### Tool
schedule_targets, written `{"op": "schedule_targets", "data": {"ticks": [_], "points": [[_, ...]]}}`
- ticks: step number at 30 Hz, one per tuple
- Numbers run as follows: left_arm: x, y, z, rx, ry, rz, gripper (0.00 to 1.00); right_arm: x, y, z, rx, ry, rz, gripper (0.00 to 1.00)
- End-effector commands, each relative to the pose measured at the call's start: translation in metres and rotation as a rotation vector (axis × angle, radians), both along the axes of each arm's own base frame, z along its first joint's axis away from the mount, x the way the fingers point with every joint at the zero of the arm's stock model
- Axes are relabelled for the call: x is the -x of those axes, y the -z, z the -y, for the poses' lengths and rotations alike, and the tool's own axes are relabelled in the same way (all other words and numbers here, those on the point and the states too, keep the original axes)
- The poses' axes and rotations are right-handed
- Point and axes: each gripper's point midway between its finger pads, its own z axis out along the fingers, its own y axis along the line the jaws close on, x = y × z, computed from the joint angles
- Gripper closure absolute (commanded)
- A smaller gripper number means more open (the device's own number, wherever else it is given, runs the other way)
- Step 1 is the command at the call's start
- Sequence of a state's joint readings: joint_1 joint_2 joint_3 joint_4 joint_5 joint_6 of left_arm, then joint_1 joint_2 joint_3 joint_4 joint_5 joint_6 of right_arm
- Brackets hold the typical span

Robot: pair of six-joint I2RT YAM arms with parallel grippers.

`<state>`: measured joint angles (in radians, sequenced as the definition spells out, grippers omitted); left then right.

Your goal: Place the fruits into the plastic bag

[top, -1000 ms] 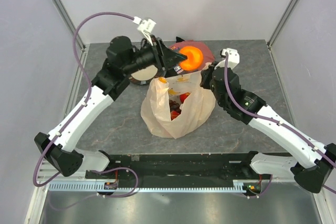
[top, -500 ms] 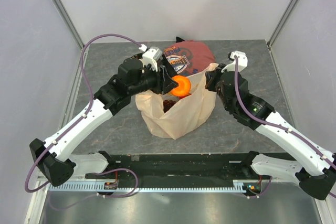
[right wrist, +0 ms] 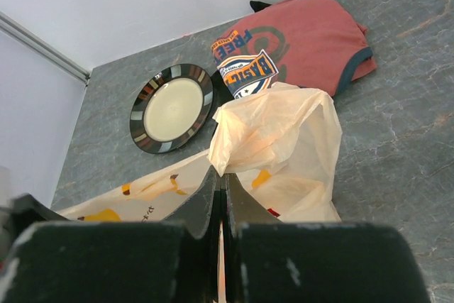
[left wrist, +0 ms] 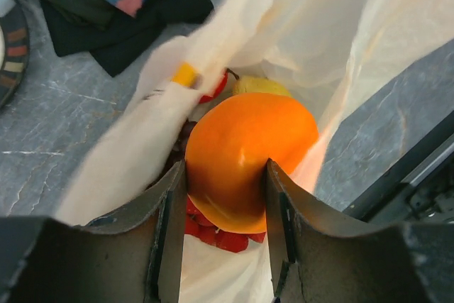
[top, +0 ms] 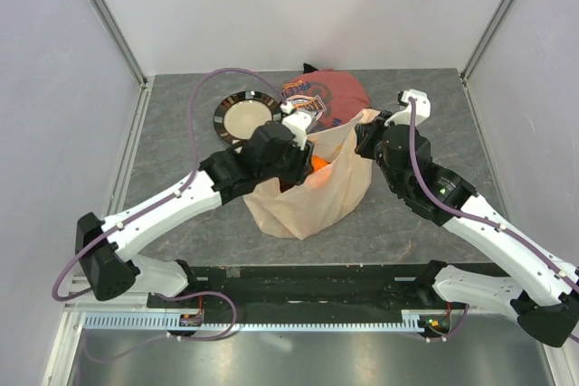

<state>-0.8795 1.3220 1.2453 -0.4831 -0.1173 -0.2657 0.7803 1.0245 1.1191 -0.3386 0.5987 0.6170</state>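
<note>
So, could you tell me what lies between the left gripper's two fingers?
The orange, held by the left gripper in the mouth of the plastic bag, with red berries beneath it. The left wrist view shows this.

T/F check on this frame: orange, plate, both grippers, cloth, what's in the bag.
1. The left gripper clamps the orange at the mouth of the plastic bag. True.
2. The orange sits on the plate. False: it is in the left gripper, apart from the plate.
3. The right gripper is shut on the bag's edge. True.
4. The red printed cloth lies inside the bag. False: the cloth lies on the table behind the bag.
5. The bag holds no other fruit. False: a yellow fruit and red berries show beneath the orange.
</note>
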Motion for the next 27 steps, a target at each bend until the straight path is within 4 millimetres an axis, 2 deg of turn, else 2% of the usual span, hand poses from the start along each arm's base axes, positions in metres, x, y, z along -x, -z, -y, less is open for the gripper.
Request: {"op": "schedule_targets", "data": {"ticks": [1, 2, 5, 8, 16, 20, 21, 27], "points": [[0.005, 0.002, 0.015, -0.096, 0.054, 0.076, 0.92, 0.002, 0.002, 0.002, -0.025, 0.004, -0.006, 1.00], [0.006, 0.016, 0.017, -0.128, 0.061, 0.052, 0.92, 0.002, 0.004, 0.001, -0.025, 0.004, -0.010, 1.00], [0.009, 0.039, 0.017, -0.175, 0.073, 0.004, 0.92, 0.002, 0.008, 0.000, -0.028, 0.000, -0.019, 1.00], [0.013, 0.055, 0.016, -0.199, 0.081, -0.043, 0.91, 0.003, 0.012, -0.001, -0.032, 0.001, -0.028, 1.00], [0.028, 0.072, 0.017, -0.217, 0.127, -0.121, 0.80, 0.003, 0.020, -0.002, -0.044, 0.001, -0.044, 1.00], [0.028, 0.066, 0.017, -0.204, 0.127, -0.115, 0.68, 0.003, 0.021, -0.002, -0.042, 0.000, -0.047, 1.00], [0.029, 0.065, 0.017, -0.197, 0.125, -0.117, 0.60, 0.003, 0.022, -0.003, -0.039, -0.002, -0.049, 1.00], [0.028, 0.034, 0.024, -0.119, 0.128, -0.085, 0.36, 0.004, 0.023, -0.002, -0.043, 0.001, -0.051, 1.00]]}}
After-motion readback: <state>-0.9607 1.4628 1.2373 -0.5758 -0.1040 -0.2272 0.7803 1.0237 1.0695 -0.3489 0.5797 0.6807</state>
